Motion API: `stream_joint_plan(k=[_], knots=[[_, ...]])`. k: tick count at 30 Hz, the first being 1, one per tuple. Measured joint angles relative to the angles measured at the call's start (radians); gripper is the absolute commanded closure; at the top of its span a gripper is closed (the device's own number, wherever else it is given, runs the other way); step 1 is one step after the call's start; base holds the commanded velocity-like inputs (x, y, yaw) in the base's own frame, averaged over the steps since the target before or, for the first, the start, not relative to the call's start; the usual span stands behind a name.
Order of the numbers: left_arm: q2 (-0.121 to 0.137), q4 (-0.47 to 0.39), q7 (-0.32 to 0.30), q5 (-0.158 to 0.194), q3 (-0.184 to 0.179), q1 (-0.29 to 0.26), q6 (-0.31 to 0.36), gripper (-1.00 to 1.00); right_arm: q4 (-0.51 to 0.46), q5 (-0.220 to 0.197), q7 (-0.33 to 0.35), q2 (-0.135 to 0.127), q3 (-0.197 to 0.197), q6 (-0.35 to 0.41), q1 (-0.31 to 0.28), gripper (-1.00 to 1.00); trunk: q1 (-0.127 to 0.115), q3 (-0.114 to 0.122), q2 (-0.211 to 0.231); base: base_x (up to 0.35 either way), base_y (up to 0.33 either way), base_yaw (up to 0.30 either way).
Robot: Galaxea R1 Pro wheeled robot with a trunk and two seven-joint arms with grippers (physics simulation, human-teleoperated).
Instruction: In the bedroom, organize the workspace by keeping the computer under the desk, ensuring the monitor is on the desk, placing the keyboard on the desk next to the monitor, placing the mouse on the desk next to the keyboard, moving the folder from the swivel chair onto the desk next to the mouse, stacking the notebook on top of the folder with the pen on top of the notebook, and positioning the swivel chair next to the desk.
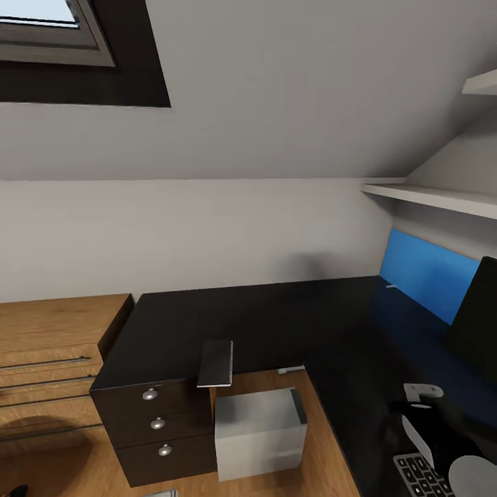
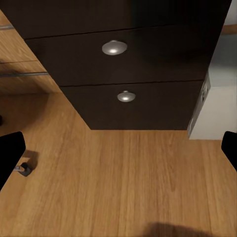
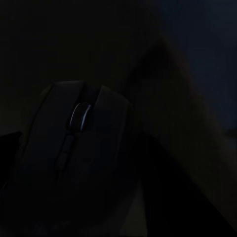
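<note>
Black desk (image 1: 276,317) under sloped grey walls, oak floor (image 2: 123,182); left tool (image 2: 118,153) spread, right tool's state unclear.

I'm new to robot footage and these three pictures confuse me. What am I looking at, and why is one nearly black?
These are simulator renders from a wheeled two-armed robot. The head camera looks down on a long black-topped desk with round-knobbed drawers. A thin dark grey notebook overhangs its edge, a light grey boxy computer tower stands on the oak floor in the desk's corner, and a black monitor and slim keyboard sit at the right. The left wrist camera looks between the open left gripper at the drawers. The dark picture is the right wrist camera, close above a small dark rounded mouse; whether that gripper holds it is unclear.
</note>
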Motion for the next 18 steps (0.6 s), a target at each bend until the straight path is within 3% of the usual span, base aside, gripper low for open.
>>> stream_joint_plan(k=[18], knots=[[0.0, 0.001, -0.002, 0.0, 0.0, 0.0, -0.001, -1.0, 0.001, 0.001, 0.0, 0.002, 0.0, 0.031, 0.0, 1.0, 0.0, 0.0, 0.0, -0.046, 0.0, 0.0]])
